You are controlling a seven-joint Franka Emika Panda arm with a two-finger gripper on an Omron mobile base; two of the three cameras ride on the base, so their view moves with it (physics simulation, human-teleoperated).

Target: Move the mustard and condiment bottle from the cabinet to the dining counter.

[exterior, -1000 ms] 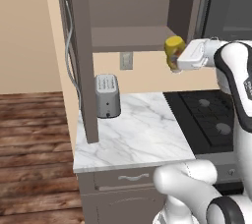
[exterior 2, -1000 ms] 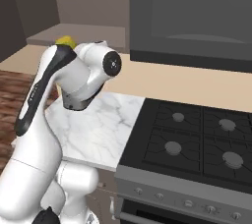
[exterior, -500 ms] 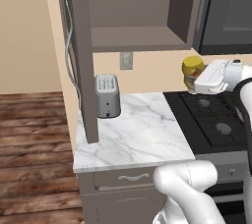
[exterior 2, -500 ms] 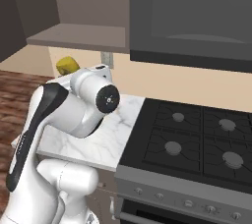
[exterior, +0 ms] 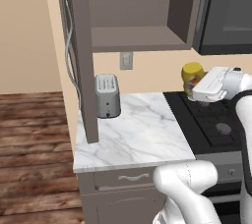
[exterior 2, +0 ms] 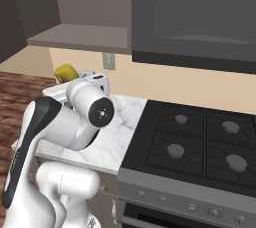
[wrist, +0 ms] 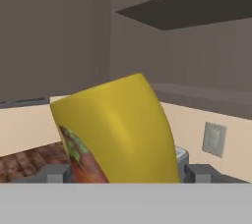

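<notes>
- The mustard (exterior: pixel 192 76) is up in the air, carried in front of the small marble counter (exterior: pixel 133 134), left of the stove.
- The end effector (wrist: pixel 118 176) has it: in the hand view the yellow body sits squarely between the two dark fingertips (wrist: pixel 199 173), jaws spread wide around the bottle's full girth.
- In the right base view the bottle (exterior 2: pixel 66 73) peeks out yellow behind the white wrist, tilted, not upright.
- Handling, as I judge it: a squat plastic squeeze bottle, light, with a smooth rounded skin that could slide in the pads, and soft walls that give if pinched hard.
- Best hold looks to be across the broad middle of the body, where it is taken now; the label (wrist: pixel 81 156) sits low toward one fingertip.
- The cabinet (exterior: pixel 142 16) hangs open above and to the left, its shelf bare where I can see it; the toaster (exterior: pixel 107 95) stands at the far side of the counter, well clear.
- The condiment bottle and the dining counter are next on the card; I cannot place either from here.
</notes>
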